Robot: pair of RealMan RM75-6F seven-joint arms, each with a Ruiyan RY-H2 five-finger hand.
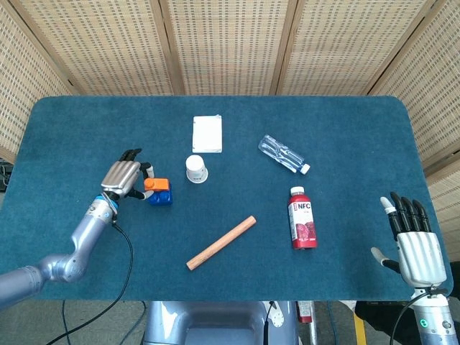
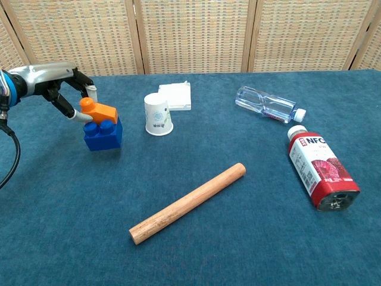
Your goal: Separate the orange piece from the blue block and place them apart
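Observation:
The orange piece (image 1: 157, 185) (image 2: 98, 111) sits on top of the blue block (image 1: 161, 197) (image 2: 102, 134), still joined to it, at the left of the table. My left hand (image 1: 123, 177) (image 2: 56, 83) pinches the orange piece from its left side. The joined pair looks raised slightly off the blue tablecloth (image 1: 86, 129). My right hand (image 1: 415, 241) hovers at the table's near right corner, fingers spread and holding nothing; the chest view does not show it.
A paper cup (image 1: 195, 169) (image 2: 158, 115) stands just right of the block, with a white pad (image 1: 207, 133) behind it. A wooden rod (image 1: 221, 242) lies in the middle front. A clear bottle (image 1: 282, 154) and a red juice bottle (image 1: 302, 218) lie to the right.

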